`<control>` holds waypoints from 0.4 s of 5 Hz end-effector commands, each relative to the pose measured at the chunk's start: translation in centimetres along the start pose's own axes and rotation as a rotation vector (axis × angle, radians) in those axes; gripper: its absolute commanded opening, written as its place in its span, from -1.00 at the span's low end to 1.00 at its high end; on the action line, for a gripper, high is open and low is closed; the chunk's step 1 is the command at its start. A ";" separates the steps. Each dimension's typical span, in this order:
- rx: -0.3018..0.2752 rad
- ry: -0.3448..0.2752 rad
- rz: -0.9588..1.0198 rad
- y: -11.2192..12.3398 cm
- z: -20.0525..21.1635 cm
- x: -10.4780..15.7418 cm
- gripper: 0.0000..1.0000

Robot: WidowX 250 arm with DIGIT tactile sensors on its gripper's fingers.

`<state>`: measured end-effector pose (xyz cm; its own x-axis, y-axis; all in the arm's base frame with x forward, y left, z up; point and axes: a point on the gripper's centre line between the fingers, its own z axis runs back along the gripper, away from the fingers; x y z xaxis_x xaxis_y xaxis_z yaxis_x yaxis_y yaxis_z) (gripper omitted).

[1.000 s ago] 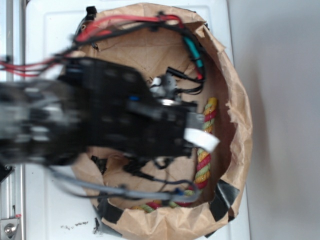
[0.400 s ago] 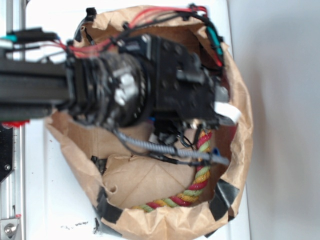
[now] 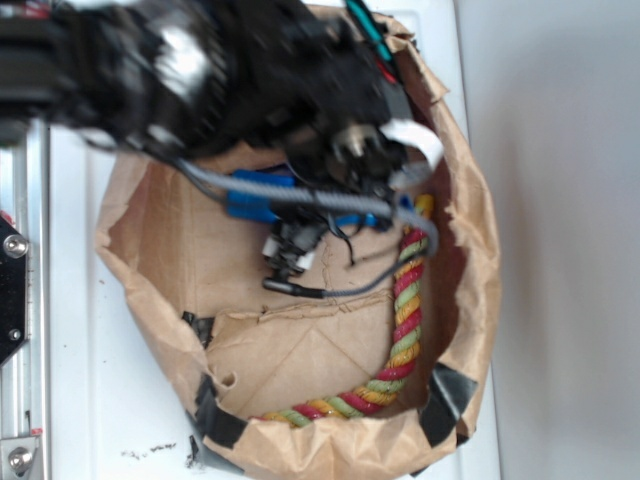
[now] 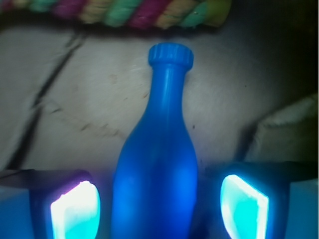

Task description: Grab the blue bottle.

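Arm has swung up the bag; pincer [image 4: 159,206] now open astride blue bottle [image 4: 157,154], pads apart—ready to close.

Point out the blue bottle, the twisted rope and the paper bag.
blue bottle [image 4: 157,164]: wrist view, on the wide body between the fingers.
twisted rope [image 3: 405,320]: exterior view, on the straight stretch along the bag's right side.
paper bag [image 3: 478,240]: exterior view, on the right wall's rim.
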<state>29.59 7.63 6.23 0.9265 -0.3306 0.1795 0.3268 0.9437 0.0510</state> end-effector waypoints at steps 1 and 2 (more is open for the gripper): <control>0.037 -0.059 0.022 1.7 1.7 -0.1 1.00; 0.069 -0.046 0.025 1.4 0.8 0.4 1.00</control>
<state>29.66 8.94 6.47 0.9290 -0.3080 0.2050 0.2950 0.9511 0.0919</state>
